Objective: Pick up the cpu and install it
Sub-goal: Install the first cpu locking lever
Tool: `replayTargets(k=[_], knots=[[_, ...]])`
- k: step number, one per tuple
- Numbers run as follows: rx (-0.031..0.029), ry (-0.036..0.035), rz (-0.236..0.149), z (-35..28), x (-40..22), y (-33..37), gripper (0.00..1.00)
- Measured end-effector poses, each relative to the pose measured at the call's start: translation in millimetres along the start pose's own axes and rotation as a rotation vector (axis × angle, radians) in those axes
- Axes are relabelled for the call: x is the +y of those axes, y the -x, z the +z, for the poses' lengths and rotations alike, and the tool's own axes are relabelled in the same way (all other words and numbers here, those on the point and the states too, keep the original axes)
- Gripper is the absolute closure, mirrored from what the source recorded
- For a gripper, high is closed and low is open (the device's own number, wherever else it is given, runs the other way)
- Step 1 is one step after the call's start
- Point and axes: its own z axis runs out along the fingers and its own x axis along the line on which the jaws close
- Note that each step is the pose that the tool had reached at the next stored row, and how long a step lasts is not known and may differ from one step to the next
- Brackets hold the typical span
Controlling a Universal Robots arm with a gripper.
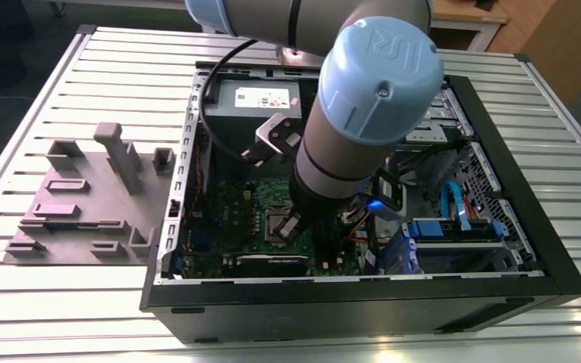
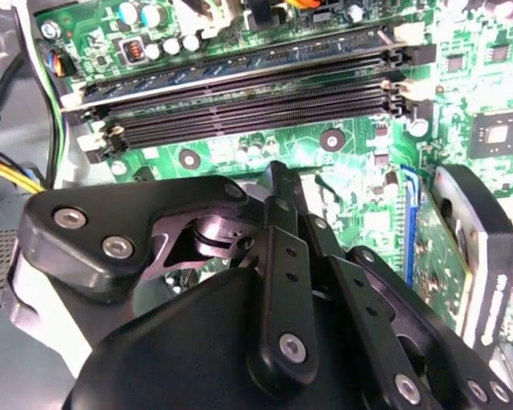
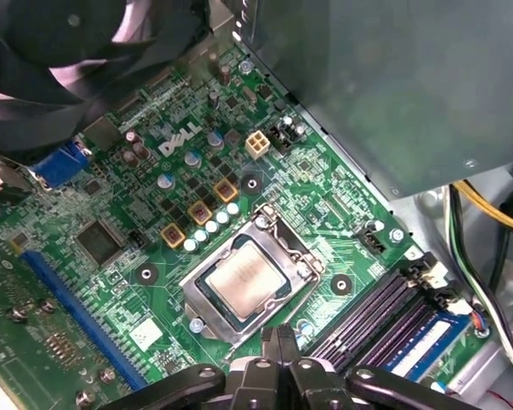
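In the first wrist view the cpu [image 3: 241, 284] sits flat inside the dark square socket frame [image 3: 250, 286] of the green motherboard [image 3: 120, 213], its silvery top bare and uncovered. The gripper [image 3: 278, 340] hangs just beside that frame, its black fingers [image 3: 266, 352] drawn together into a narrow tip with nothing between them. The dark memory slots [image 3: 385, 320] lie just beside the socket frame, on the far side from the blue expansion slot [image 3: 77, 312]. In the exterior view the arm [image 1: 356, 128] reaches down into the open computer case [image 1: 371, 302], with the grey power supply box [image 1: 260, 98] well apart from the socket frame, toward the case's far end.
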Motion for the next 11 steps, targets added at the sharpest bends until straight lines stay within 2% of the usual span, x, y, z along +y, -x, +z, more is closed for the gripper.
replayTargets(k=[4, 11], knots=[[0.0000, -0.0001, 0.000, -4.9, 0.8, 0.4, 0.90], [0.0001, -0.0001, 0.000, -5.7, 0.9, 0.5, 0.90]])
